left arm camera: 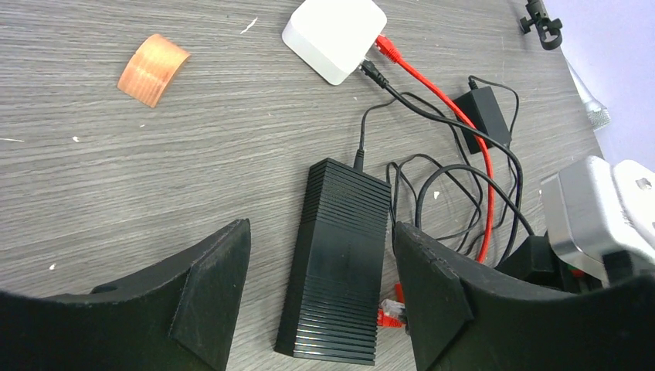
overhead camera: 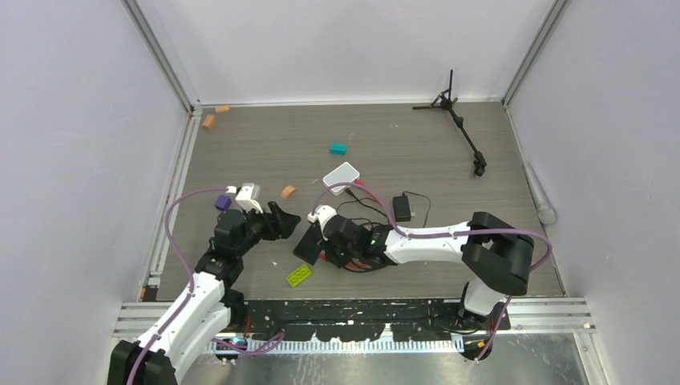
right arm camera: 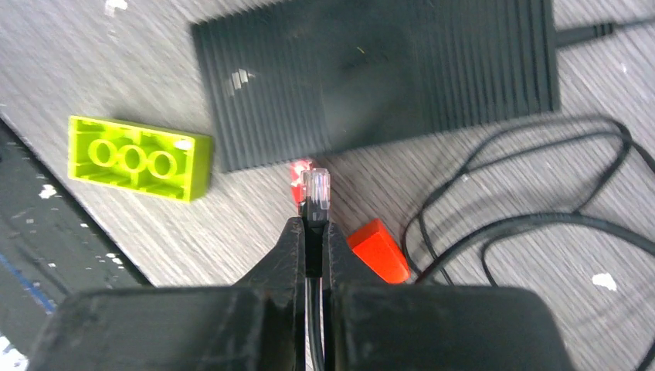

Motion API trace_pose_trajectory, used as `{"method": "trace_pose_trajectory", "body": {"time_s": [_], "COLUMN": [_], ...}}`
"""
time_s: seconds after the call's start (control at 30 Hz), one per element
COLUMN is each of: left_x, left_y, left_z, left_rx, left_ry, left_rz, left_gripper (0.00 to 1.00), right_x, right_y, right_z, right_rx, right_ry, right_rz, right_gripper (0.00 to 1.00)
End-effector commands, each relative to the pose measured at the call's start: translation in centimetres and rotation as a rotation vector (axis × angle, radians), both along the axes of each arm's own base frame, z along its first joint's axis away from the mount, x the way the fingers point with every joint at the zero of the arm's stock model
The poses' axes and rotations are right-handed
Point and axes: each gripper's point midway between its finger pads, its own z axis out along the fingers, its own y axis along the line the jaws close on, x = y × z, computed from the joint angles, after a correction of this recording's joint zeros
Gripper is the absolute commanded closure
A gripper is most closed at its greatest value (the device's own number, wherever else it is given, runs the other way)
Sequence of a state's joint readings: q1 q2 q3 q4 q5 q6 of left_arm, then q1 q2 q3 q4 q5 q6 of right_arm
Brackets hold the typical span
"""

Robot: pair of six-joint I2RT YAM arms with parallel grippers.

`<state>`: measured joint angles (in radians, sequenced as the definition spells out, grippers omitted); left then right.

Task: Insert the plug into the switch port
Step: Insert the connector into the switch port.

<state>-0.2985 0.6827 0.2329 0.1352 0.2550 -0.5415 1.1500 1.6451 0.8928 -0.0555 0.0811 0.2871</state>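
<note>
Clear connector [right arm camera: 317, 185] (black-booted), clamped in right gripper [right arm camera: 310, 226]

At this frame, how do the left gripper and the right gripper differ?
The left gripper stands open and empty; the right gripper is shut on a clear-tipped plug. The left gripper has the black ribbed box showing between its fingers; the right gripper points at that box's edge, near the green brick. Both have black fingers and hang low over the table.
</note>
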Motion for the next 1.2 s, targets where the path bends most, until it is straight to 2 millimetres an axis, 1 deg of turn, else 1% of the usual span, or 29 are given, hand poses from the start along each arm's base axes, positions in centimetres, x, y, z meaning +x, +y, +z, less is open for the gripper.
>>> {"method": "trace_pose_trajectory", "body": {"time_s": [0.0,0.1,0.17,0.27,0.3,0.33,0.37,0.43,0.5,0.53,0.6,0.63,0.73,0.77,0.9,1.03,1.1,1.17], "left_x": [0.4,0.6,0.7,0.9,1.0,1.1,1.2,1.3,1.4,1.4,1.4,1.4,1.5,1.6,1.8,1.9,2.1,2.0], "left_y": [0.3,0.4,0.4,0.4,0.4,0.3,0.1,-0.4,-1.3,-1.7,-2.3,-2.5,-2.8,-2.8,-2.9,-3.0,-2.4,-2.2], "left_z": [0.1,0.1,0.1,0.1,0.2,0.2,0.2,0.2,0.5,0.6,0.3,0.1,-0.4,-0.6,-1.3,-1.7,-2.5,-3.1], "left_rx": [0.012,0.015,0.015,0.016,0.014,0.012,0.009,-0.004,-0.025,-0.035,-0.043,-0.046,-0.057,-0.059,-0.072,-0.075,-0.064,-0.062], "left_ry": [-0.016,-0.018,-0.02,-0.023,-0.027,-0.028,-0.029,-0.031,-0.046,-0.048,-0.034,-0.03,-0.009,-0.001,0.033,0.089,0.126,0.155], "left_rz": [0.015,0.019,0.022,0.027,0.026,0.024,0.018,-0.011,-0.055,-0.079,-0.11,-0.122,-0.135,-0.132,-0.119,-0.11,-0.063,-0.049], "left_gripper": [0.3,0.3,0.29,0.29,0.29,0.29,0.28,0.28,0.28,0.29,0.3,0.3,0.33,0.34,0.37,0.37,0.37,0.37], "right_x": [0.7,1.1,1.6,2.9,3.1,3.3,3.3,2.8,2.3,2.1,1.8,1.7,2.1,2.2,2.9,3.1,3.3,3.4], "right_y": [-2.8,-5.3,-7.3,-10.6,-11.1,-11.2,-10.6,-8.0,-5.3,-4.3,-2.6,-2.1,-0.6,-0.2,-0.1,-0.8,-1.4,-2.0], "right_z": [-1.0,-1.1,-0.9,0.2,0.7,1.0,1.4,2.0,3.0,3.3,4.1,4.2,4.9,5.0,4.0,2.9,2.5,1.8], "right_rx": [-0.116,-0.19,-0.253,-0.353,-0.365,-0.359,-0.327,-0.207,-0.063,-0.015,0.059,0.076,0.145,0.157,0.121,0.081,0.074,0.055], "right_ry": [-0.003,-0.024,-0.064,-0.149,-0.172,-0.187,-0.189,-0.161,-0.143,-0.142,-0.149,-0.153,-0.19,-0.199,-0.241,-0.273,-0.297,-0.309], "right_rz": [-0.131,-0.202,-0.262,-0.362,-0.379,-0.382,-0.358,-0.28,-0.202,-0.167,-0.11,-0.087,-0.059,-0.052,-0.029,-0.021,-0.027,-0.027], "right_gripper": [0.99,1.0,0.99,1.0,0.99,1.0,1.0,0.99,0.99,1.0,1.0,1.0,1.0,1.0,0.99,1.0,1.0,1.0]}}
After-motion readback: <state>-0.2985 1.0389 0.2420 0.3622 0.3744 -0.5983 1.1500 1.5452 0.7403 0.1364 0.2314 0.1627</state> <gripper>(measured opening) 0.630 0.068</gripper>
